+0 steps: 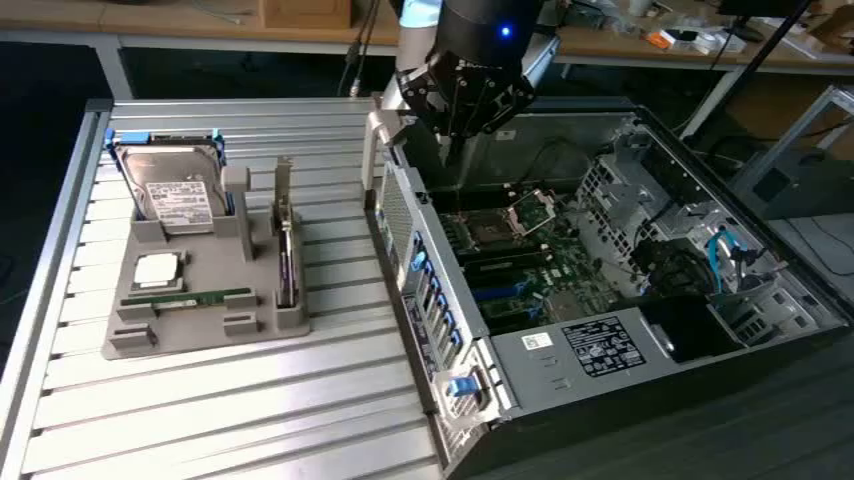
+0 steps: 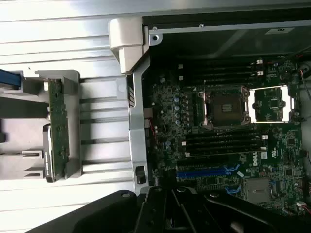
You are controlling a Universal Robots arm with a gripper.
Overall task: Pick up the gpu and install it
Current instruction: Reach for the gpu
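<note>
Pincer [image 1: 461, 125]; gpu [image 1: 284, 250] edge-up along holder [image 1: 200, 335]

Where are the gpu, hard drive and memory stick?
gpu [image 1: 284, 255], exterior view, its dark upper edge.
hard drive [image 1: 178, 198], exterior view, its white label.
memory stick [image 1: 187, 298], exterior view, middle of green strip.

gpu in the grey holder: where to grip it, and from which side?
Probably take the gpu by its top edge, mid-length, coming straight down from above. It stands on edge in the grey holder, flat faces exposed above the slot; keep off the silver bracket sticking up at one end.
</note>
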